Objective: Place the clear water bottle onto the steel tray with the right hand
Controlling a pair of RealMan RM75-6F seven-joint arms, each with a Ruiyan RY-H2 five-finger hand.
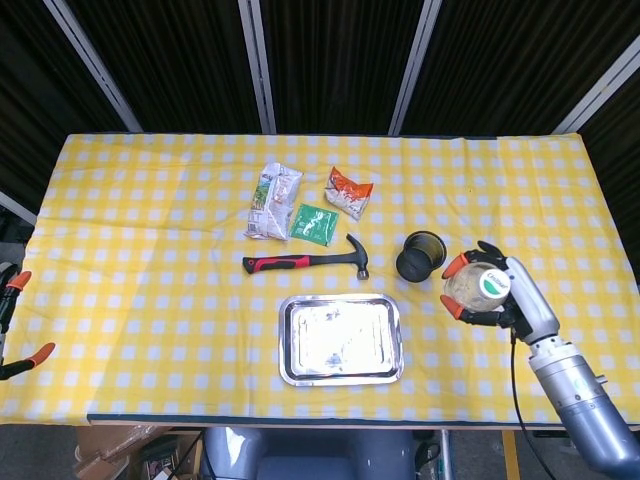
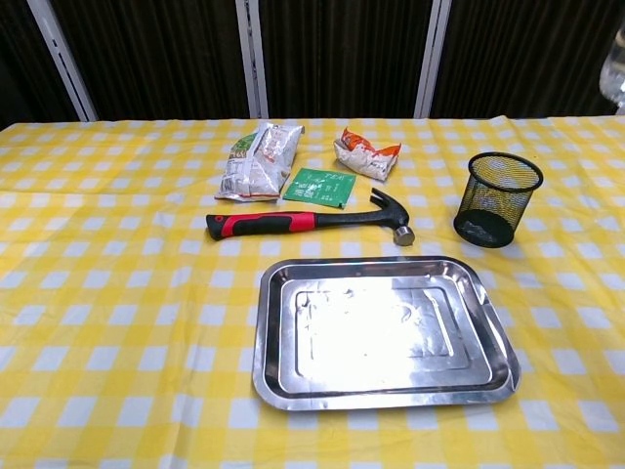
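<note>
**Holding bottle right of tray, above checked cloth**

Covering the whole table (image 1: 150, 300) is a yellow-and-white checked cloth; behind it, a dark ribbed wall w/ pale slanted bars.

Far left, head view: the left hand (image 1: 12, 325) shows only as orange-tipped fingers at the frame edge, off the table; can't tell if spread or closed.

Centre-left, upper cloth: a crumpled white snack bag (image 1: 272, 200), a small green packet (image 1: 314, 223) touching its right side, then an orange-and-white snack bag (image 1: 349, 192) just right of that. Below them lies a hammer (image 1: 306, 260) w/ red-and-black grip, head pointing right.

Centre, near front edge: the steel tray (image 1: 341, 339), shiny, nothing on it; hammer lies just behind it, apart.

Right of hammer head: a black mesh pen cup (image 1: 421, 256), upright.

Further right: the right hand (image 1: 497, 297) wraps the clear water bottle (image 1: 482, 285), orange fingertips curled round its body, green-and-white cap toward the head cam. Bottle is well right of the tray, not over it. Chest view catches only a sliver of the bottle (image 2: 615, 68) at the top-right edge.
</note>
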